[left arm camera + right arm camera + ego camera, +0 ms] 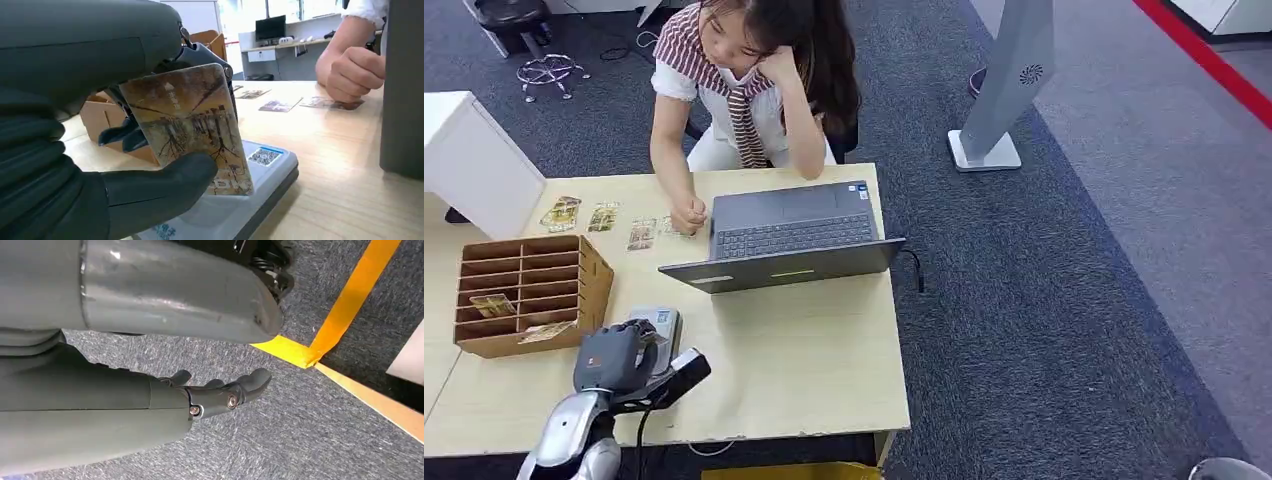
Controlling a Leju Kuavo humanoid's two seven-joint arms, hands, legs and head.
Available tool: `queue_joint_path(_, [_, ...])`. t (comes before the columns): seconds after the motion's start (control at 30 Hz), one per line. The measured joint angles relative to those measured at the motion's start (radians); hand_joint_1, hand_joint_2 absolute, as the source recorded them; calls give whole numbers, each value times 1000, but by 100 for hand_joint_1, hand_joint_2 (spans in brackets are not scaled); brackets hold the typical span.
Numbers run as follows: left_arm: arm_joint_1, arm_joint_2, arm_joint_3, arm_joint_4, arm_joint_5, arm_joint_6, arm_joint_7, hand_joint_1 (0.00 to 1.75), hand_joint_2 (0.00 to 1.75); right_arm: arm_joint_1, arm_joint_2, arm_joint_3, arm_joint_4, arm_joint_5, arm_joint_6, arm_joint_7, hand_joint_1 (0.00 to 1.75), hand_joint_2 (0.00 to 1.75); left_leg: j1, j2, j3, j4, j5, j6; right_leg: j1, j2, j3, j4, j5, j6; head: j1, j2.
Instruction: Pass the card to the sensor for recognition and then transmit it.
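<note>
My left hand [612, 358] pinches a brown picture card [192, 125] between thumb and fingers, upright, just above the grey card sensor [260, 172]. From the head view the hand covers most of the sensor [662, 322] near the table's front left. My right hand [220, 392] hangs beside my body over the carpet, fingers apart, holding nothing.
A wooden slotted card box [529, 292] stands left of the sensor. An open laptop [786, 235] sits mid-table. A person sits behind it, a fist [688, 214] resting on the table beside several loose cards [602, 217]. Yellow floor tape [345, 305] lies below my right hand.
</note>
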Motion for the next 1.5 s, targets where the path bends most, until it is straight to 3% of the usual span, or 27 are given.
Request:
queue_joint_path(1.23, [7,-18,22,-6,10,15,-6,175,175,1,0,2,0,7,-13,4,0,0,0,0,0,0,0,0,0,0,0,0,0,0,0,0])
queue_joint_path(1.5, [-112,16,37,-101,19,-5,-8,175,175,-1,0,2,-1,1,-12,-6,0,0,0,-1,-1,0,2,0,0,-1,0,0,1,1,0,0])
